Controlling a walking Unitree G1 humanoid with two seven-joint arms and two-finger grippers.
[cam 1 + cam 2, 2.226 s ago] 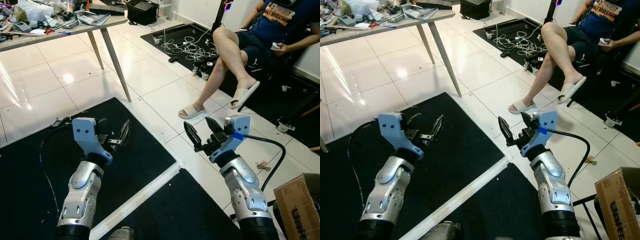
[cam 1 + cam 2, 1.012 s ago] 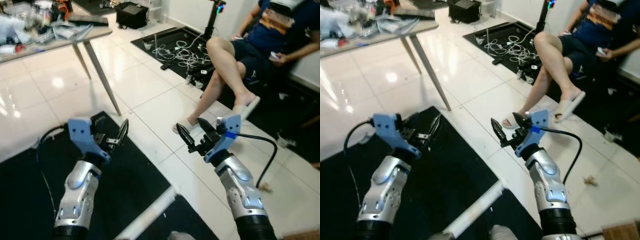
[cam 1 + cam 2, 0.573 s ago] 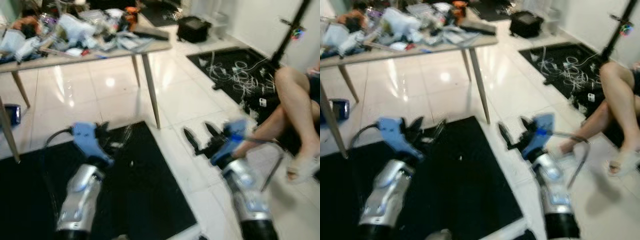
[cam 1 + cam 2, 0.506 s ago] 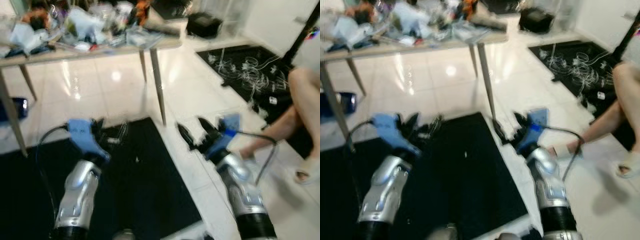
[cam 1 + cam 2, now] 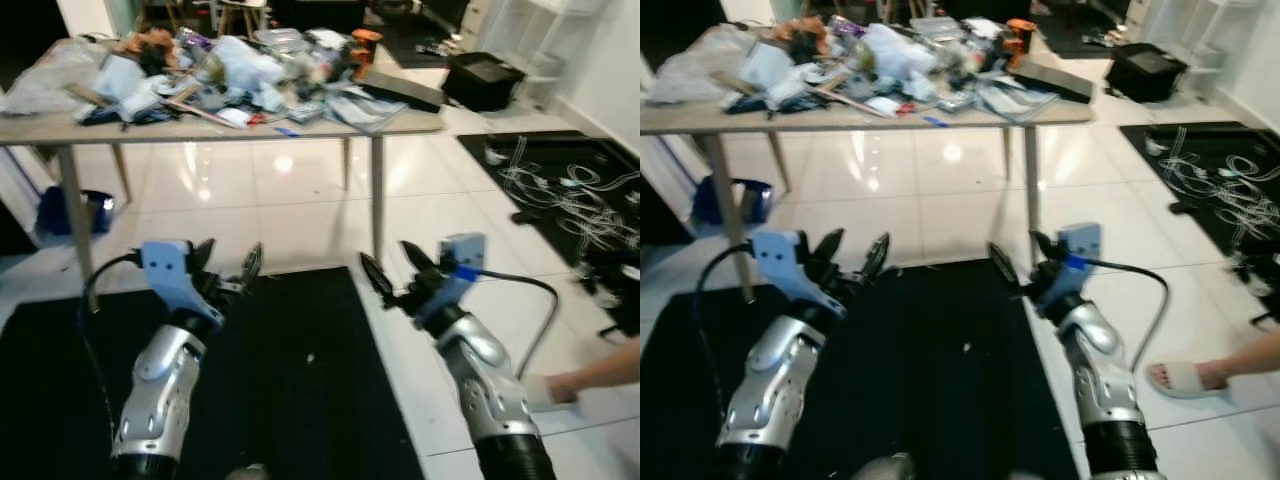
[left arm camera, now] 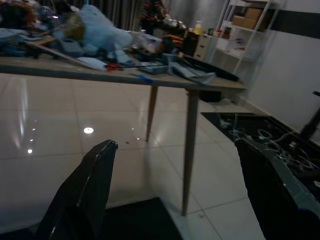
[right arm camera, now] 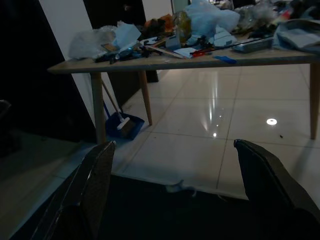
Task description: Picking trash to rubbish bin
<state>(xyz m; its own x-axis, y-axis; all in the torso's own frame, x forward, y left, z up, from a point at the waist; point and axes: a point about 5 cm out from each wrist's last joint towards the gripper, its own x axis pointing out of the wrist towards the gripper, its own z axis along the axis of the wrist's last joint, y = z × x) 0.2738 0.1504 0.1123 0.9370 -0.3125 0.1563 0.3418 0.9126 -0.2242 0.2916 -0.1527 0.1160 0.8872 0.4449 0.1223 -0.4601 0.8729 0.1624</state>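
Trash is heaped on the table, well beyond both grippers. The left gripper and right gripper hover spread wide above the black mat, holding nothing.

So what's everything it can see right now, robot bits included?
Table: one, light wood, ahead across the white tiled floor.
Clutter: a heap of bags, papers and odds and ends, mixed colours, covering the tabletop.
Dustpan: one, blue, with a brush, on the floor by the table's far-left leg.
Black mat: one, under both arms.
Black box: one, on the floor beyond the table, right.
White cables: a tangle, on another black mat at the right.
Person's foot: one, in a pale slipper, lower right.
Left gripper: black fingers, open, empty.
Right gripper: black fingers, open, empty.
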